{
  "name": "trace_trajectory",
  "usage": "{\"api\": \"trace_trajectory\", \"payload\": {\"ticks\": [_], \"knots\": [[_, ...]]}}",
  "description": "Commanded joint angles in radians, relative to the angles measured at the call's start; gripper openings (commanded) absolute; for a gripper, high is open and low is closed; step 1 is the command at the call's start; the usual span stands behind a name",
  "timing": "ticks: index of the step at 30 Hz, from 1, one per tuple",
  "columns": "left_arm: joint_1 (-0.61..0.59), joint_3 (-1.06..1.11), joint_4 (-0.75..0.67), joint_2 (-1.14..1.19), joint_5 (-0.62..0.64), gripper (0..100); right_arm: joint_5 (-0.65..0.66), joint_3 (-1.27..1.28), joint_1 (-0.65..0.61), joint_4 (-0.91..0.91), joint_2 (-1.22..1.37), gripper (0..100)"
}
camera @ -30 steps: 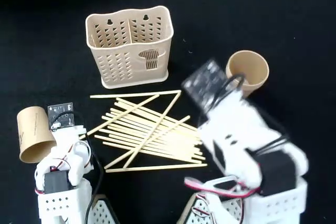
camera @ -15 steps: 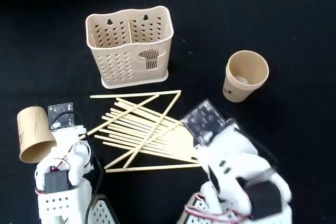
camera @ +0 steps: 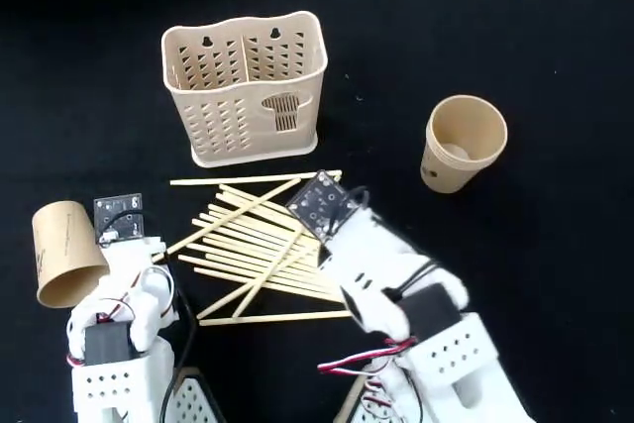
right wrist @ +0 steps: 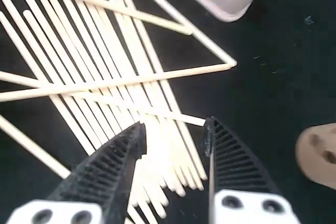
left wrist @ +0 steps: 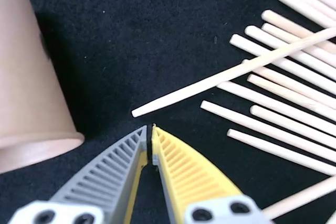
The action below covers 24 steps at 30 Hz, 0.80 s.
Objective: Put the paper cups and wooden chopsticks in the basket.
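hovering over chopsticks (right wrist: 113, 83), right gripper (right wrist: 174, 127) spread apart; left gripper (left wrist: 151, 129) closed beside paper cup (left wrist: 26, 77).

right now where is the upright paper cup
In the high view the upright paper cup stands on the right side of the table, right of the basket and apart from it, past the chopstick pile.

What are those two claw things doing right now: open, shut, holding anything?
Left gripper: shut, holding nothing.
Right gripper: open, empty, over the pale wooden chopsticks.
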Motion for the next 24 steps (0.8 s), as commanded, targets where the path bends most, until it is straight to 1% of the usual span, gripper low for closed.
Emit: {"api": "trace_trajectory", "payload": {"ticks": [1,5,8,10,12,15,17,20,22,24], "knots": [[0.005,-0.073,-0.011,-0.003,-0.003,3,-0.064,0.058,-0.018,-0.115,0.013,19.1],[-0.059,-0.116,-0.011,-0.003,-0.003,3,-0.100,0.096,-0.020,-0.144,0.013,19.1],[-0.116,-0.176,-0.011,-0.003,-0.003,4,-0.100,0.101,-0.017,-0.155,0.013,19.1],[-0.145,-0.226,-0.011,-0.003,-0.003,7,-0.101,0.105,-0.017,-0.157,0.013,19.1],[-0.186,-0.288,-0.011,-0.003,-0.003,14,-0.106,0.107,-0.017,-0.157,0.013,19.1],[-0.305,-0.395,-0.020,-0.003,-0.003,26,-0.106,0.108,-0.017,-0.155,0.013,19.1],[-0.384,-0.489,-0.021,-0.005,-0.009,30,-0.106,0.108,-0.017,-0.155,0.013,19.1],[-0.544,-0.584,-0.080,-0.005,-0.060,29,-0.106,0.122,-0.018,-0.157,0.007,19.1],[-0.636,-0.602,-0.153,-0.005,-0.064,28,-0.104,0.122,-0.018,-0.157,0.008,19.1],[-0.699,-0.611,-0.238,-0.003,-0.071,26,-0.104,0.122,-0.018,-0.157,0.008,19.1]]}}
